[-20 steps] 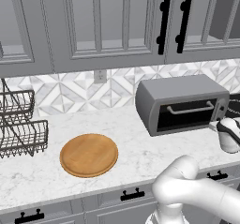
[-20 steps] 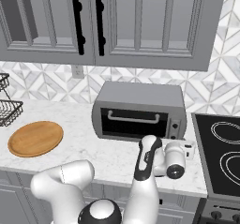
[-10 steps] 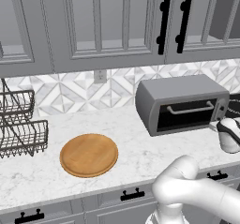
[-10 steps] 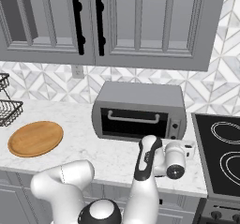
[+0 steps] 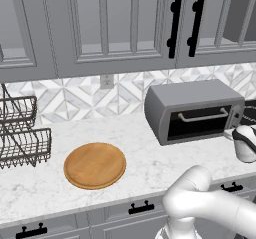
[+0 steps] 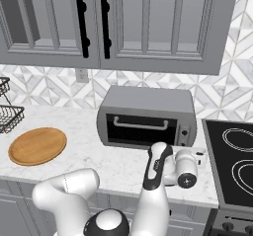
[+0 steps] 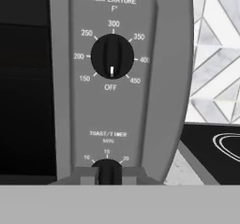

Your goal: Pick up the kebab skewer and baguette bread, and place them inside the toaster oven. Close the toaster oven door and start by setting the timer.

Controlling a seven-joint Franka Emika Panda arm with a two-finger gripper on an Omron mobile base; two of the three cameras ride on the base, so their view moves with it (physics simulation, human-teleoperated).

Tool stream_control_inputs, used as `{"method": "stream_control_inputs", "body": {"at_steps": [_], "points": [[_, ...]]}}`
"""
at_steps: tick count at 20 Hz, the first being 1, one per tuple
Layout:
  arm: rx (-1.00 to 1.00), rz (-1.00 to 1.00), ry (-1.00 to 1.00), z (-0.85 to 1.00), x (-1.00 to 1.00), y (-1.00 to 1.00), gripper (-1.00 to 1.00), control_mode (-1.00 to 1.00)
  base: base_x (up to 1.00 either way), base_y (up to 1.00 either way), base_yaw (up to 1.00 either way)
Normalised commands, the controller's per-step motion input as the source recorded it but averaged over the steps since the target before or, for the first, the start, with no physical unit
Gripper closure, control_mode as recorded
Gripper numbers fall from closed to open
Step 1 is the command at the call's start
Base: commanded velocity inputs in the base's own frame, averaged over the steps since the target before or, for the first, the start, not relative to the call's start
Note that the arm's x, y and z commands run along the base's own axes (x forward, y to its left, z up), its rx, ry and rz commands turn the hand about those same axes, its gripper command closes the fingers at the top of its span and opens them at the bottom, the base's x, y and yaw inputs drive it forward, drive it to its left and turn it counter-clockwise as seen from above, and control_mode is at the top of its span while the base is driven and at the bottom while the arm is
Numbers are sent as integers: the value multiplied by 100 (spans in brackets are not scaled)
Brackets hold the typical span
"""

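At the bottom centre of the hand view, the timer knob [image 7: 107,171] on the toaster oven [image 6: 147,116] is pinched by the gripper [image 7: 108,175]. A slip could leave it unturned; the temperature knob [image 7: 112,56] reads OFF.

On the toaster oven [image 7: 119,78] knob panel, the upper knob [image 7: 112,55] is headed "TEMPERATURE F°" and ringed by 150, 200, 250, 300, 350, 400, 450, with "OFF" below it. Beneath that, the lower knob [image 7: 107,170] is headed "TOAST/TIMER MIN", with 10, 15 and 20 above it.
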Motion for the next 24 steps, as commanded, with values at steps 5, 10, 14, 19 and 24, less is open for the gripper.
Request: {"method": "stream_control_inputs", "body": {"at_steps": [5,10,14,19,24], "points": [[0,0,0,0,0,4,100,-100,0,0,0],[2,0,0,-1,0,1,100,-100,0,0,0],[19,0,0,-20,0,0,100,-100,0,0,0],[29,0,0,-24,0,-6,100,-100,0,0,0],[28,0,0,-21,0,-2,100,-100,0,0,0]]}}
